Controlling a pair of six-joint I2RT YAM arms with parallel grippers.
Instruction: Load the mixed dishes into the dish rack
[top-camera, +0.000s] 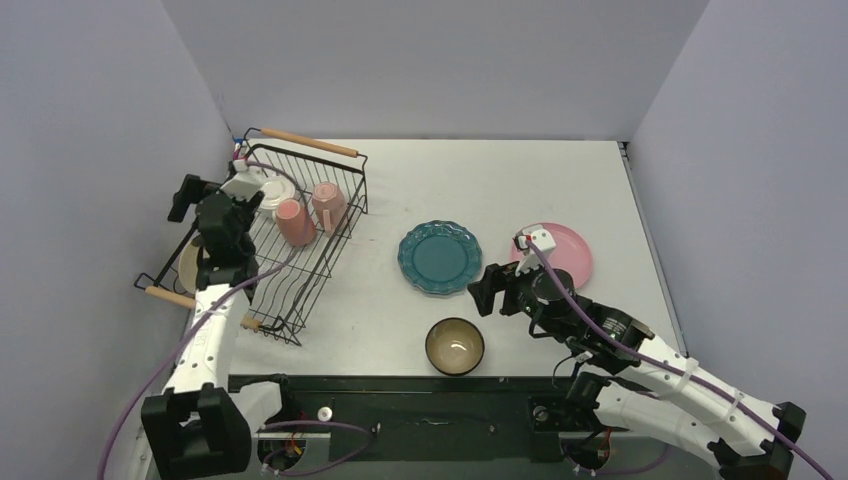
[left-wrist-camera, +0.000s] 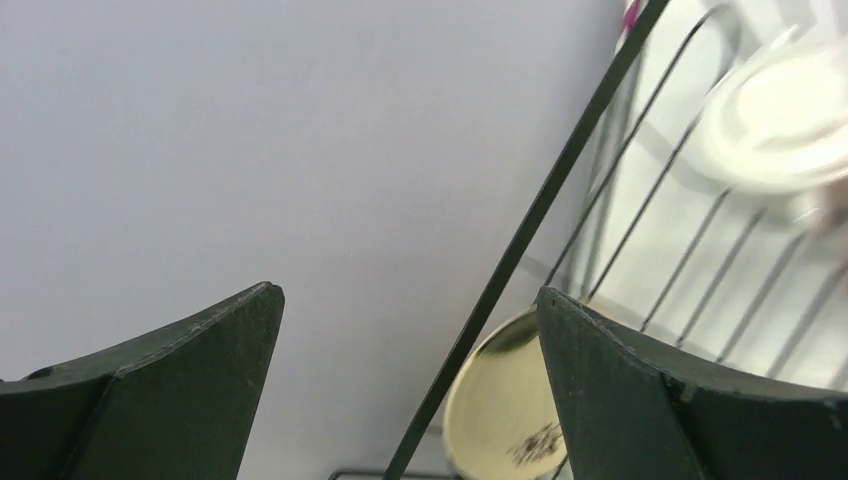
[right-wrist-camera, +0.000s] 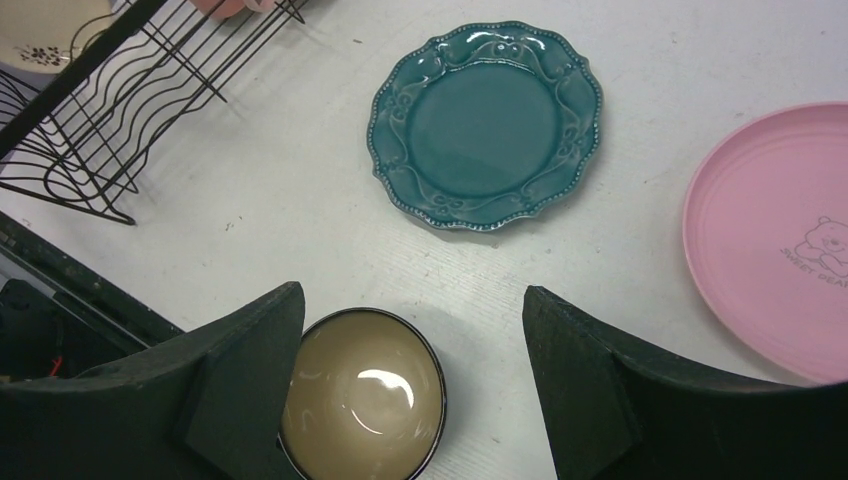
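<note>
The black wire dish rack (top-camera: 300, 262) stands at the left and holds two pink mugs (top-camera: 295, 222) and a white mug (top-camera: 270, 190). A cream plate (top-camera: 188, 262) stands on edge at the rack's left end; it also shows in the left wrist view (left-wrist-camera: 500, 410). My left gripper (top-camera: 198, 212) is open and empty above that end (left-wrist-camera: 410, 300). The teal scalloped plate (top-camera: 440, 256), the pink plate (top-camera: 565, 250) and the dark bowl (top-camera: 455, 346) lie on the table. My right gripper (top-camera: 482, 293) is open and empty, above the table between the bowl (right-wrist-camera: 365, 395) and the teal plate (right-wrist-camera: 485, 125).
The rack's wooden handles are at its far end (top-camera: 308, 143) and near end (top-camera: 170, 297). Grey walls close in the left, back and right. The table's dark front edge (top-camera: 400, 385) runs just below the bowl. The pink plate (right-wrist-camera: 770, 240) lies right of my right gripper.
</note>
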